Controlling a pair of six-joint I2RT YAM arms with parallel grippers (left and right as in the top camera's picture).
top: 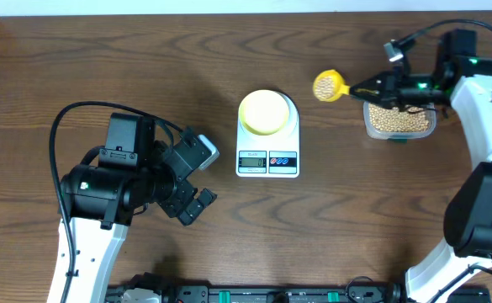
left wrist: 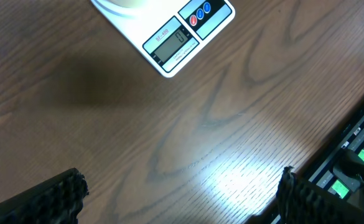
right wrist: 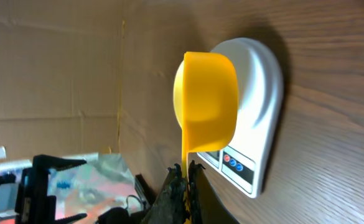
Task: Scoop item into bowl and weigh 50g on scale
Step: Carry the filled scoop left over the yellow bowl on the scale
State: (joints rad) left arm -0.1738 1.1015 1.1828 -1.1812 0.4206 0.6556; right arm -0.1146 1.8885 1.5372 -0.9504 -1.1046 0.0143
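Observation:
The white scale (top: 267, 139) stands mid-table with the pale yellow bowl (top: 265, 111) on it. Its display edge shows in the left wrist view (left wrist: 178, 38), and the scale shows in the right wrist view (right wrist: 256, 106). My right gripper (top: 380, 87) is shut on the handle of a bright yellow scoop (top: 329, 86), held in the air between the scale and a clear container of beige beans (top: 399, 119). Beans fill the scoop's cup. In the right wrist view the scoop (right wrist: 208, 102) hides most of the bowl, with the fingers (right wrist: 186, 174) clamped on its handle. My left gripper (top: 190, 202) is open and empty over bare table (left wrist: 182, 199).
The clear container stands at the right, under my right wrist. A black rail with green parts (left wrist: 356, 162) runs along the table's front edge. Bare wood lies between the scale and my left gripper.

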